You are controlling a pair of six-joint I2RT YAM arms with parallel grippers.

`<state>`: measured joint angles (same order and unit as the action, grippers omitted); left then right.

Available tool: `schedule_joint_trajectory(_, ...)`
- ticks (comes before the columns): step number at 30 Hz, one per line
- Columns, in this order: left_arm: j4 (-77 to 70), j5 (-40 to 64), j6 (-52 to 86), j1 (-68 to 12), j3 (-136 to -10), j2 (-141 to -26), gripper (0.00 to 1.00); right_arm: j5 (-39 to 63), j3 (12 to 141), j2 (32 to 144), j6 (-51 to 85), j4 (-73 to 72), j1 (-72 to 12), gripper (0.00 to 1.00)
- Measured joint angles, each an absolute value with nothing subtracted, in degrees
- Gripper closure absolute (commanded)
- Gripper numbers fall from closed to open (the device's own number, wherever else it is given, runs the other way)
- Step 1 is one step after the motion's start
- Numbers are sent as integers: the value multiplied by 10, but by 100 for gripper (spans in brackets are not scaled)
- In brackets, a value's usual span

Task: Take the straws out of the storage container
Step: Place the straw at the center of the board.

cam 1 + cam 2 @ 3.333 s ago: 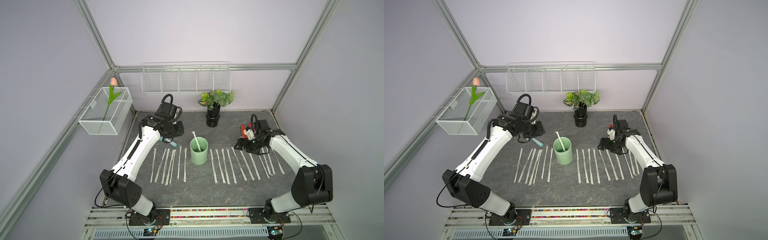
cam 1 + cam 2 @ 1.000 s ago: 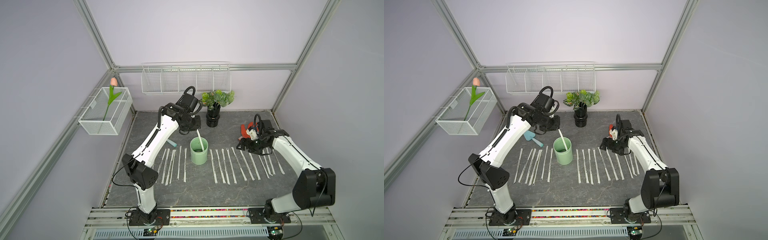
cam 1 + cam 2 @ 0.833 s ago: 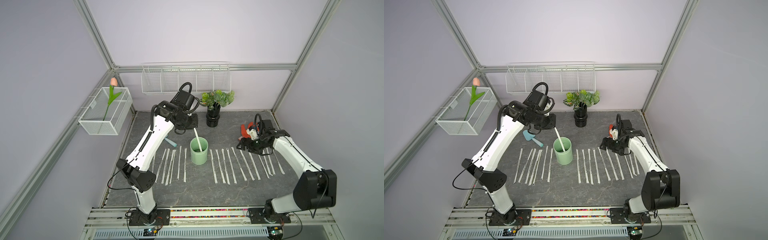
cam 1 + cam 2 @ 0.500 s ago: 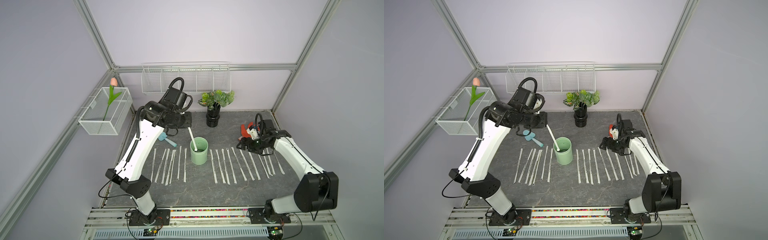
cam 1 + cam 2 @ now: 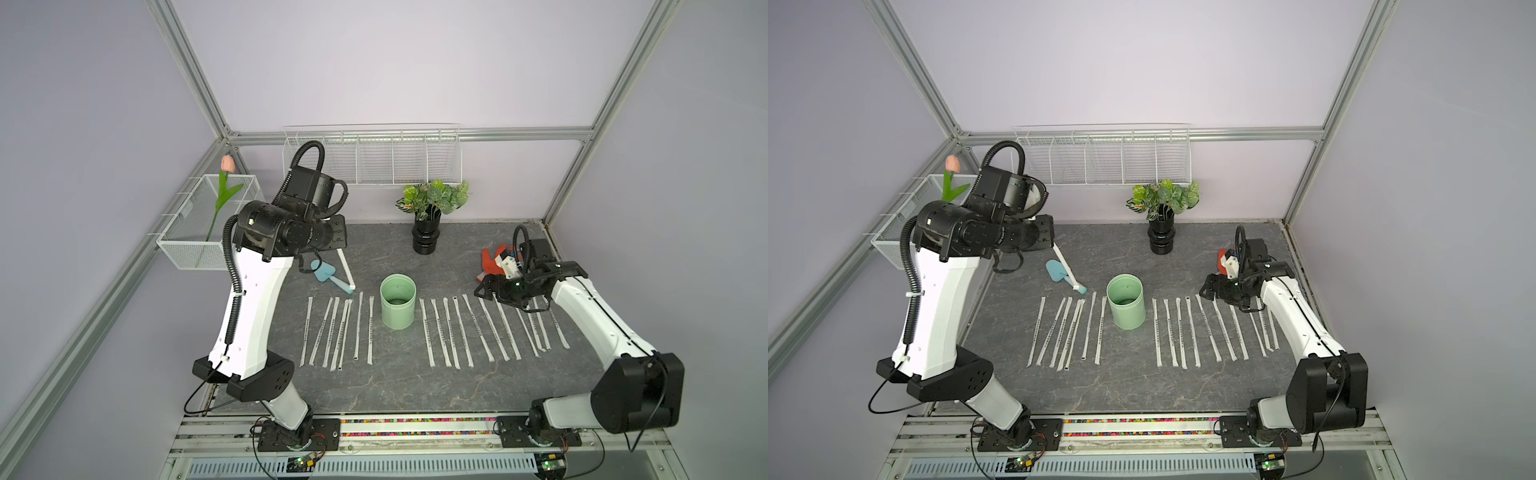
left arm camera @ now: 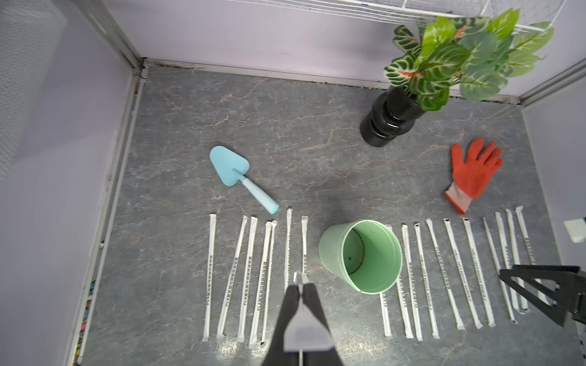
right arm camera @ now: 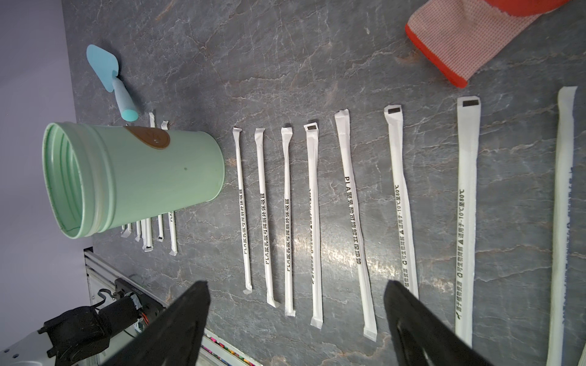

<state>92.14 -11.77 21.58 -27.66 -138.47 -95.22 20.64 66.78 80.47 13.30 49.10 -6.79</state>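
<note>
The mint-green storage container [image 5: 398,308] stands upright mid-table with nothing showing inside it in the left wrist view [image 6: 361,256]. My left gripper [image 5: 338,248] is raised behind and left of it, shut on one white wrapped straw [image 5: 347,272] that hangs slanting down over the trowel. That straw shows end-on between the tips [image 6: 300,279]. Several straws [image 5: 340,328] lie in a row left of the container, and several more [image 5: 478,328] lie right of it. My right gripper [image 7: 296,285] hovers open and empty above the far ends of the right row [image 5: 484,287].
A blue trowel [image 5: 328,274] lies behind the left row. A black vase with green leaves [image 5: 426,243] stands at the back, and a red glove [image 5: 492,259] lies by the right wrist. White wire baskets hang on the back wall [image 5: 374,160] and the left wall [image 5: 199,239].
My left arm has lifted the last straw out of the container and swung it back and to the left. The container now looks empty. The right arm has barely moved.
</note>
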Motion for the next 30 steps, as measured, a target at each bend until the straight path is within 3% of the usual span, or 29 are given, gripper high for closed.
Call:
schedule_joint_trajectory(11, 930, -176, 199, -236, -1414, -1006, 96, 206, 668, 805, 133, 493, -68, 11)
schedule_joint_trajectory(30, 930, -249, 198, -145, -1267, -1216, 96, 198, 658, 827, 133, 489, -68, 11)
